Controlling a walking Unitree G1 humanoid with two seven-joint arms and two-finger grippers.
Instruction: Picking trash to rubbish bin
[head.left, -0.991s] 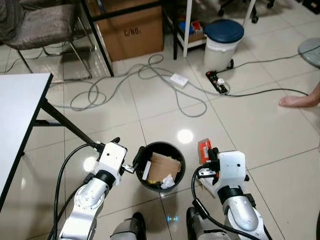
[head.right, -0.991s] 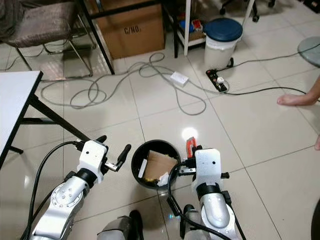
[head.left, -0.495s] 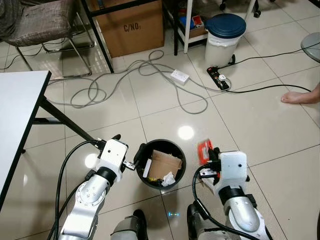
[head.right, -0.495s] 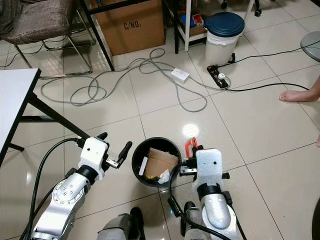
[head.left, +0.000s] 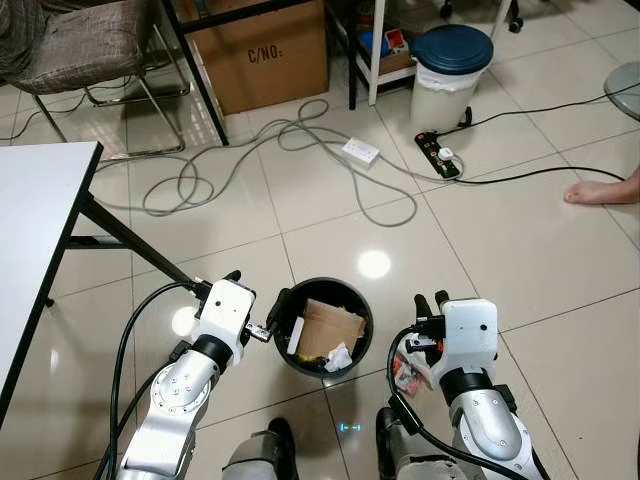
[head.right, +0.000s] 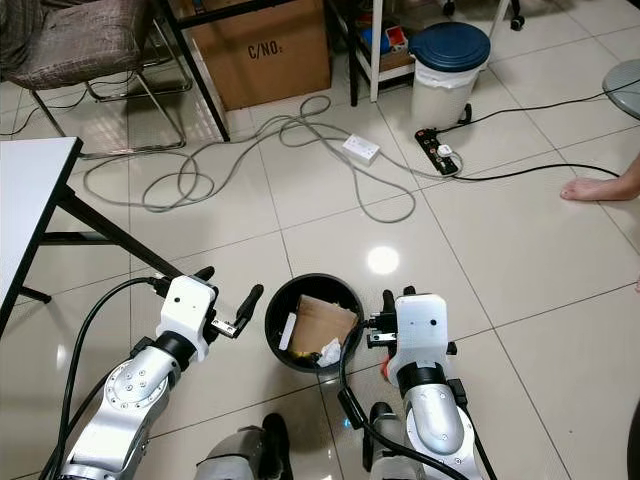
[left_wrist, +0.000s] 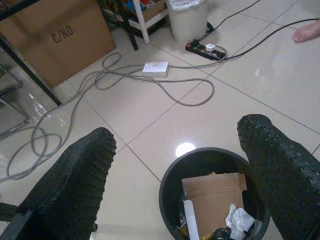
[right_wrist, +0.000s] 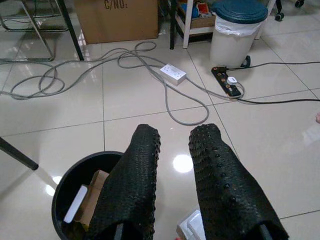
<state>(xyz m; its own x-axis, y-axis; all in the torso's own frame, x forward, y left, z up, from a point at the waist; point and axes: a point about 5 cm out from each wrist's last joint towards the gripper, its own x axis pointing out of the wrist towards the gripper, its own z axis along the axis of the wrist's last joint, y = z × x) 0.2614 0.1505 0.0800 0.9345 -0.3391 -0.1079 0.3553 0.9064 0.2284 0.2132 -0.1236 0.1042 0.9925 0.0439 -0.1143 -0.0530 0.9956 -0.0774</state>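
Two grippers flank a round black rubbish bin (head.left: 321, 328) that sits low in the centre of the left eye view on the pale tiled floor (head.left: 480, 240). Inside the bin lie a piece of brown cardboard (head.left: 329, 329), a white strip and some crumpled white paper (head.left: 338, 357). Just left of the bin, the left gripper (head.left: 256, 310) has its fingers spread wide, holding nothing. Just right of the bin, the right gripper (head.left: 429, 301) has its two fingers nearly together with a narrow gap and nothing between them. An orange and white packet (head.left: 408, 366) lies on the floor beneath the right wrist, outside the bin. In the upper part of the frame are a cardboard box (head.left: 258, 50), a grey cable (head.left: 300, 150), a power strip (head.left: 437, 156) and a blue-lidded white bin (head.left: 450, 60). A white table (head.left: 40, 230) fills the left edge; a person's bare foot (head.left: 600, 190) shows at the right edge.
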